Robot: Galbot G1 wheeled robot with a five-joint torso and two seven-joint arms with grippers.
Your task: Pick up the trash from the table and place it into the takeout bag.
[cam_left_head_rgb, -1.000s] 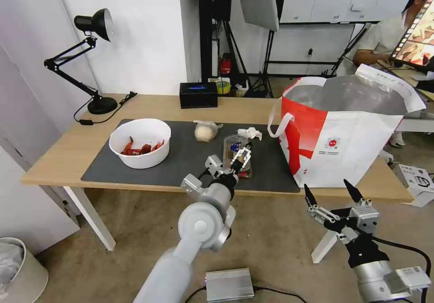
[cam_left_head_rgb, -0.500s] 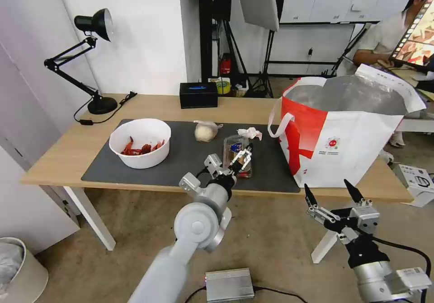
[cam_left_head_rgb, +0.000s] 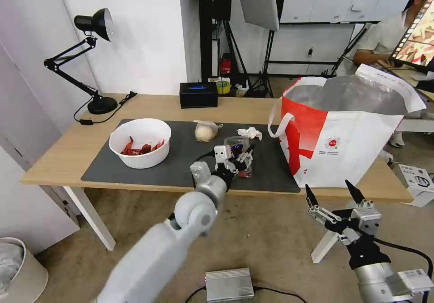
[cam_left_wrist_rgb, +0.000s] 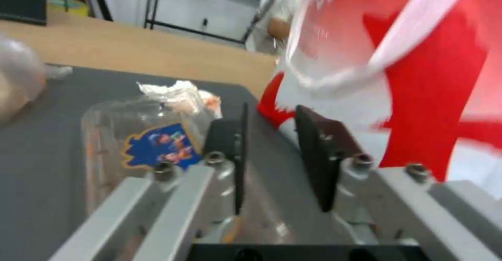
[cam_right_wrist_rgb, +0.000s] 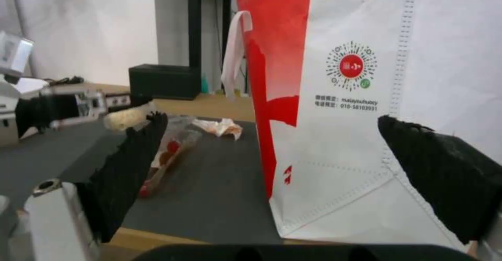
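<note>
The white bowl (cam_left_head_rgb: 140,142) with red shells sits on the dark mat (cam_left_head_rgb: 181,158) of the table (cam_left_head_rgb: 58,151), well off to the left of the left gripper (cam_left_head_rgb: 242,156). The knotted clear bag (cam_left_head_rgb: 205,131) lies beyond that gripper and a little to its left.

The left gripper reaches over the near table edge and is in the air above the clear clamshell tray (cam_left_wrist_rgb: 151,143). In the left wrist view its fingers (cam_left_wrist_rgb: 319,155) are narrowly parted, with one finger in front of the tray's side edge; they do not pinch the plastic. The tray carries a blue cartoon sticker (cam_left_wrist_rgb: 162,145), its writing too small to read. Seen from the right wrist, the tray lies flat on the mat, its long axis running away from the robot.

The crumpled tissue (cam_left_head_rgb: 250,133) lies just past the tray's far end.

To the gripper's right stands the takeout bag (cam_left_head_rgb: 357,145), upright and open-mouthed. Its white side shows a round red logo ringed by dots (cam_right_wrist_rgb: 351,65), two lines of small print below, one reading "010-58103931".

The right gripper (cam_left_head_rgb: 333,198) is held higher than the table top in front of the bag, fingers spread wide and empty.
</note>
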